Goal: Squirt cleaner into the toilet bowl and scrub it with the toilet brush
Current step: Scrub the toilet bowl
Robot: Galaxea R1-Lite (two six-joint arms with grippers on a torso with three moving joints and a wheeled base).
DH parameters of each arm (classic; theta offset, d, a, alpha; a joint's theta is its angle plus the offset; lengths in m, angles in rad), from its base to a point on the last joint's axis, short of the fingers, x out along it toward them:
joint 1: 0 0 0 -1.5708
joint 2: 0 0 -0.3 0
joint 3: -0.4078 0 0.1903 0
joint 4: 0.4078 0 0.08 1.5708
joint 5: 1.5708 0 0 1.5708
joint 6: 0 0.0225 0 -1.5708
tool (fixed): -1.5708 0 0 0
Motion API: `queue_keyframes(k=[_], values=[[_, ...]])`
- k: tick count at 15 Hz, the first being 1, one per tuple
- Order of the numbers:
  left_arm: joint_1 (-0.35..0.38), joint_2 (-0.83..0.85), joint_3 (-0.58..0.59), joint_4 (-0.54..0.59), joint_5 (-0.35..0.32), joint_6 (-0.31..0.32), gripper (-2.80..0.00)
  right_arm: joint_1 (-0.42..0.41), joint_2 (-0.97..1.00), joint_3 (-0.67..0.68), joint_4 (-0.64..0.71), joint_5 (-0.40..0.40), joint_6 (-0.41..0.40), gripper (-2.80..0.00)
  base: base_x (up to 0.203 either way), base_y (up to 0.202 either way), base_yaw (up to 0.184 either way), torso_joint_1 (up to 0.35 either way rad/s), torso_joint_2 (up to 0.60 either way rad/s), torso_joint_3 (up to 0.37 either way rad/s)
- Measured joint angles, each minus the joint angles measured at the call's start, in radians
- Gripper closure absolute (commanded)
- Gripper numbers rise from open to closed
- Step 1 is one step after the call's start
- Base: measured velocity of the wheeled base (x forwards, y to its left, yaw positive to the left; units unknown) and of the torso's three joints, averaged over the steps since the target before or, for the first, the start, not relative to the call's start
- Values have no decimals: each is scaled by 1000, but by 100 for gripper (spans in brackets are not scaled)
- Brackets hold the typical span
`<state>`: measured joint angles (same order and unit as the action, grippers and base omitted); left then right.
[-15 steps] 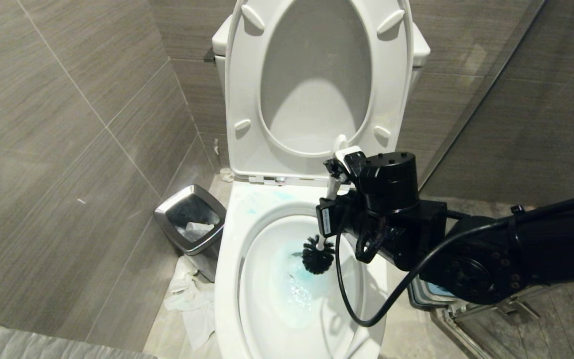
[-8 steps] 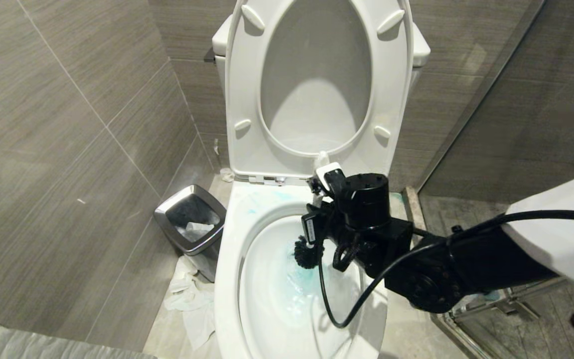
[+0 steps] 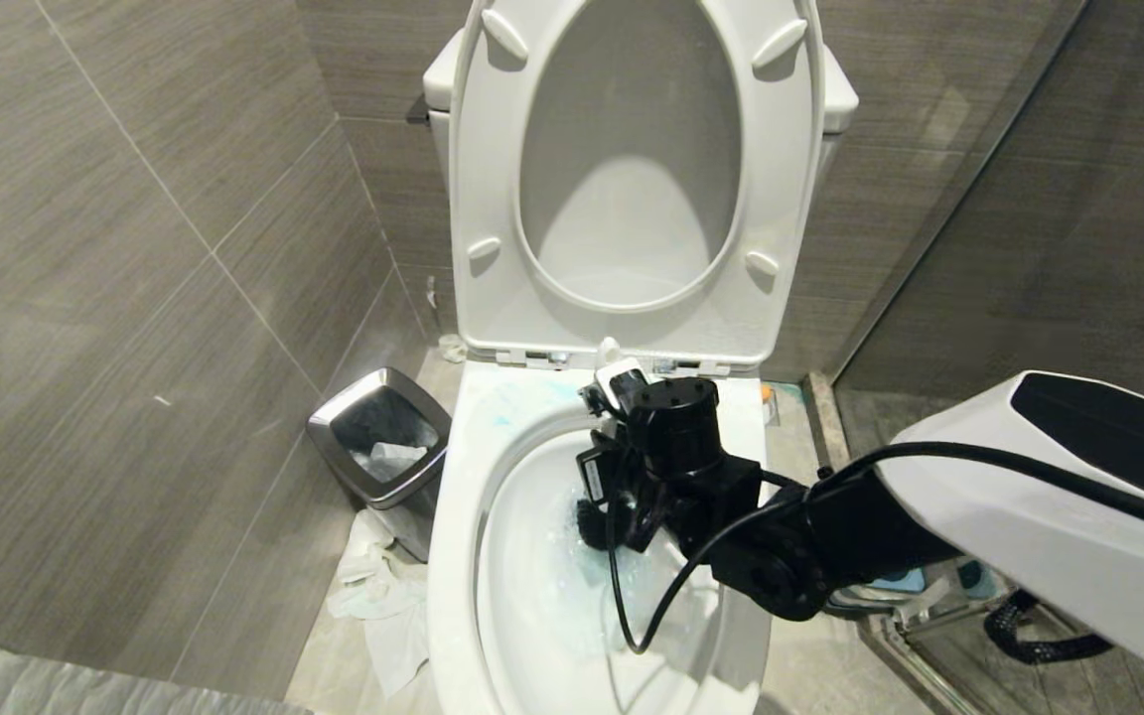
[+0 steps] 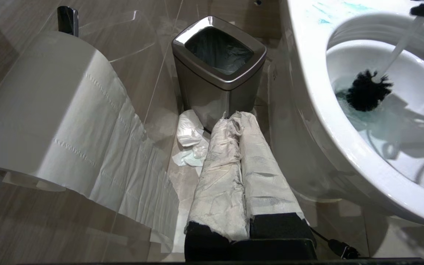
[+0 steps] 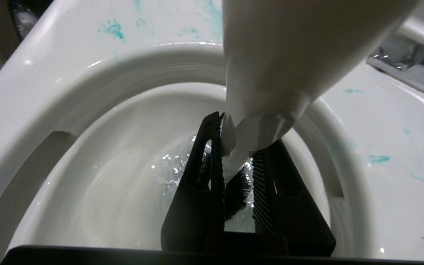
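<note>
Black bristles of toilet brush [image 4: 366,90] plain only from left wrist, right pincer [image 5: 238,162] clamping handle

the right arm comes in from the right side and bends down low. its top part is white and its lower part is black, with a black wire looping under the wrist. the right pincer [image 3: 600,422] points down and its two black fingers [image 5: 201,176] are squeezed tight on the white handle of the toilet brush [image 5: 267,73]. the left pincer [image 4: 239,162] sits down low at the side, pointing forward. its two fingers are wrapped in white paper and pressed together, holding nothing.
</note>
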<state>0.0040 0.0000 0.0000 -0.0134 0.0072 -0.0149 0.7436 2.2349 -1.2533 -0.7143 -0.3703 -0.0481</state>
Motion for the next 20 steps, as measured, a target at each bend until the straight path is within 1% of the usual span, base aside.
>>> queue_keyframes(k=[5,9,11,15,18,20], values=[[0,0,0,0,0,0,0,25,-142,140,2,-26,4,0,0,0,0,0,0,0],[0,0,0,0,0,0,0,24,-174,149,1,-29,3,0,0,0,0,0,0,0],[0,0,0,0,0,0,0,12,-162,106,4,-29,1,0,0,0,0,0,0,0],[0,0,0,0,0,1,0,19,-82,-61,56,-28,-25,0,0,0,0,0,0,0],[0,0,0,0,0,0,0,75,0,-157,64,-28,-29,0,0,0,0,0,0,0],[0,0,0,0,0,0,0,125,24,-169,64,-43,-27,0,0,0,0,0,0,0]])
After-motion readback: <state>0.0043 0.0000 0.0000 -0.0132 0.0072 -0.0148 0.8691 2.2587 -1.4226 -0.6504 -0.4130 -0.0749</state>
